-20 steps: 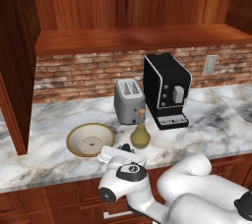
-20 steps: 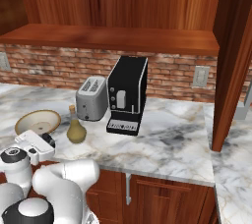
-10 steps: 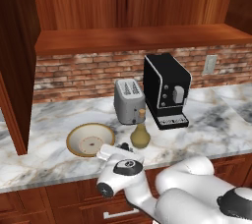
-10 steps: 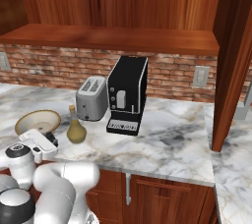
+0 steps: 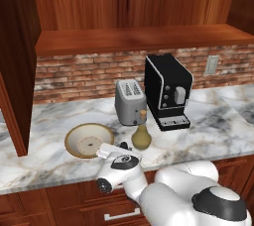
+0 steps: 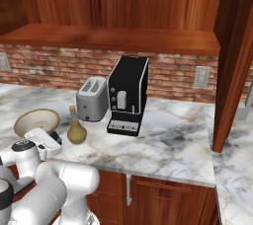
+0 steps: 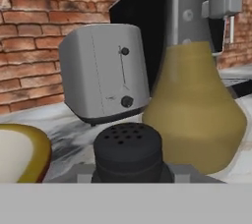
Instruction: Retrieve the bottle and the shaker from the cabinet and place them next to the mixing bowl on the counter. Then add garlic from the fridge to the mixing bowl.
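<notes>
The bottle (image 5: 141, 136) already stands upright, cork up, on the counter (image 5: 49, 163) at frame centre, just right of the mixing bowl (image 5: 90, 140). The shaker (image 7: 128, 152) sits upright at the bottom middle of the hand view, perforated top up, between the gripper (image 5: 121, 146) jaws — apparently held, low beside bowl and bottle. Left to do — setting it down, then garlic from the fridge.

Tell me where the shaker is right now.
In the hand view the shaker sits low in the centre, right at the gripper, in front of the toaster, with the bottle close on its right and the mixing bowl on its left.
</notes>
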Controlling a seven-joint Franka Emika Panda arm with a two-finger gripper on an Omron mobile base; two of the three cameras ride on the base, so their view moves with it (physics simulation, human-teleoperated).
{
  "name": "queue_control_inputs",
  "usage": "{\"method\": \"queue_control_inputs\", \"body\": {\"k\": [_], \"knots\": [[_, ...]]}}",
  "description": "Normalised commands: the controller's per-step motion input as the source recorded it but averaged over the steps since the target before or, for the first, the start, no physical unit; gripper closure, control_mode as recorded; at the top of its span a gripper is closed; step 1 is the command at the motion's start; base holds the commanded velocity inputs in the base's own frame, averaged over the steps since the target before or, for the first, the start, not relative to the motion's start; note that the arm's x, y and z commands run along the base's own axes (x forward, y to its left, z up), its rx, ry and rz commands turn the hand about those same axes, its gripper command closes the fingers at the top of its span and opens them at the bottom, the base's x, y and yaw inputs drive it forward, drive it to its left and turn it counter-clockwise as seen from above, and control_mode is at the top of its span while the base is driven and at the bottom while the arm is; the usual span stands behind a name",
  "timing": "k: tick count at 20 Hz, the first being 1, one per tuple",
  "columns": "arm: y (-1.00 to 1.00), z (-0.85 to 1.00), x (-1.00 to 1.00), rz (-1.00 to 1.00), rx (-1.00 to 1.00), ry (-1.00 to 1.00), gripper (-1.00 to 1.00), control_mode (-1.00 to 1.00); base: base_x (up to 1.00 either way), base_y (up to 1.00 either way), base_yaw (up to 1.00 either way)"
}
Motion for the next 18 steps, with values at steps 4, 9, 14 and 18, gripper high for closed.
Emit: {"method": "queue_control_inputs", "body": {"k": [4, 9, 14, 18], "knots": [[-0.08, -0.35, 0.23, 0.00, 0.00, 0.00, 1.00, -1.00, 0.00, 0.00, 0.00], [-0.02, -0.39, 0.06, 0.00, 0.00, 0.00, 1.00, -1.00, 0.00, 0.00, 0.00], [-0.03, -0.39, 0.00, 0.00, 0.00, 0.00, -1.00, -1.00, 0.00, 0.00, 0.00], [-0.06, -0.21, 0.00, 0.00, 0.00, 0.00, -1.00, -1.00, 0.00, 0.00, 0.00]]}}
